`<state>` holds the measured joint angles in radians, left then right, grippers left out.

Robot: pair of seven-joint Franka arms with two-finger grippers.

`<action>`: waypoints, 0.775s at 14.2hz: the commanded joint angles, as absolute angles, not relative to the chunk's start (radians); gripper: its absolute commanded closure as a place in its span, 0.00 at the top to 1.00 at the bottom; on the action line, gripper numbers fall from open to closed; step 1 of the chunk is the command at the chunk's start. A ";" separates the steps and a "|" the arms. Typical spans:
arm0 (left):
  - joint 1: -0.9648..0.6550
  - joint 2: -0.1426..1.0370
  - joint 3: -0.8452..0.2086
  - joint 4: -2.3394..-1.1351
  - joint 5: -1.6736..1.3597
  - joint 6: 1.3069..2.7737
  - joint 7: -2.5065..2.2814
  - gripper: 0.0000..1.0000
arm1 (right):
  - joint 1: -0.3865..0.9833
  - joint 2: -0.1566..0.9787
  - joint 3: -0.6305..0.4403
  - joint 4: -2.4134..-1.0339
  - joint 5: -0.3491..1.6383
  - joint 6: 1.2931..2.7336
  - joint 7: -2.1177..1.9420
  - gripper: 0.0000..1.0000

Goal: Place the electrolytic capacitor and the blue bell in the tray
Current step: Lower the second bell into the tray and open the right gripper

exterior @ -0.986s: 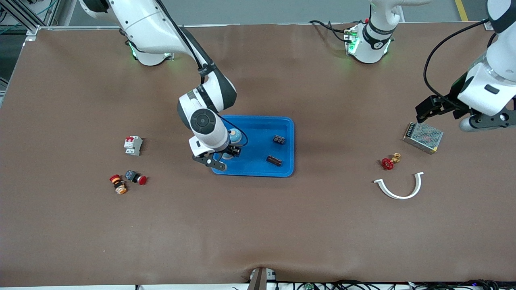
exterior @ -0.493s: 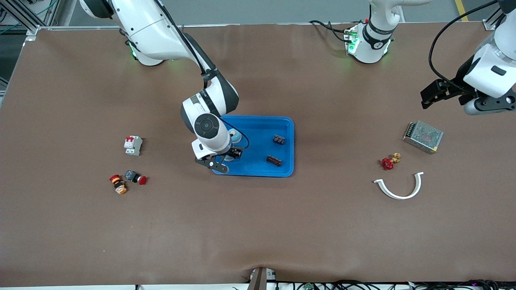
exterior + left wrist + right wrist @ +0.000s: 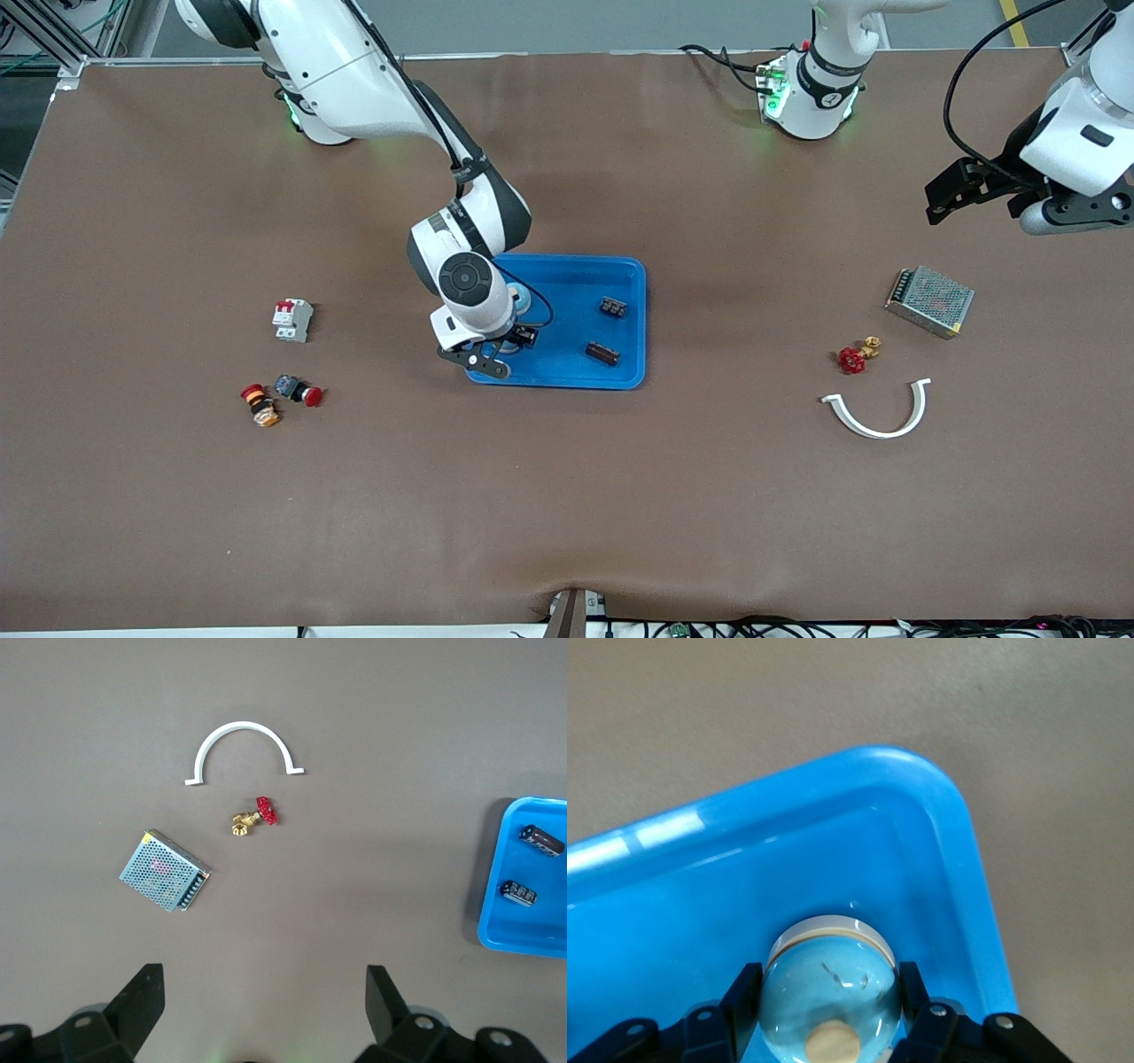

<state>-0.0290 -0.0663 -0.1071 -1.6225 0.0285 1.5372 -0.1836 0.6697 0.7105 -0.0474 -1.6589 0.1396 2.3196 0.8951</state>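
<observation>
The blue tray [image 3: 567, 377] lies mid-table; it also shows in the right wrist view [image 3: 939, 788] and the left wrist view [image 3: 487, 912]. My right gripper [image 3: 507, 344] is over the tray's corner toward the right arm's end, shut on the blue bell [image 3: 831, 979], a light blue dome with a tan knob, just above or on the tray floor. The arm hides most of the bell [image 3: 521, 299] in the front view. Two dark electrolytic capacitors [image 3: 612, 307] [image 3: 601, 354] lie in the tray. My left gripper [image 3: 264, 997] is open and empty, high over the table's left-arm end [image 3: 950, 193].
A metal mesh power supply [image 3: 929, 301], a red-handled brass valve [image 3: 852, 357] and a white half-ring clamp [image 3: 877, 415] lie toward the left arm's end. A white breaker [image 3: 292, 320] and two red-capped push buttons [image 3: 299, 391] [image 3: 260, 405] lie toward the right arm's end.
My right gripper has lowered slightly with the bell between its fingers. My left arm has pulled up and back toward its base, away from the power supply.
</observation>
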 commanded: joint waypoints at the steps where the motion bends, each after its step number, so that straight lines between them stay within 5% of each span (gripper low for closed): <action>1: -0.023 -0.116 -0.100 -1.670 0.005 1.536 -0.143 1.00 | 0.680 0.729 -0.054 -1.635 0.155 2.326 0.910 0.48; 4: -0.025 -0.126 -0.100 -1.677 0.005 1.536 -0.141 1.00 | 0.680 0.729 -0.054 -1.635 0.155 2.326 0.910 0.52; 5: -0.025 -0.127 -0.100 -1.677 0.005 1.536 -0.137 1.00 | 0.680 0.729 -0.054 -1.635 0.155 2.326 0.910 0.66; 6: -0.025 -0.132 -0.100 -1.677 0.005 1.536 -0.118 1.00 | 0.680 0.727 -0.052 -1.635 0.153 2.326 0.910 0.99; 11: -0.031 -0.140 -0.097 -1.674 0.006 1.526 -0.094 1.00 | 0.687 0.689 -0.054 -1.615 0.146 2.239 0.885 1.00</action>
<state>-0.0291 -0.1072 -0.1043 -1.6522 0.0283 1.5322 -0.1175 0.6789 0.7149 -0.0471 -1.6324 0.1396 2.3063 0.8938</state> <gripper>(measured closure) 0.000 0.000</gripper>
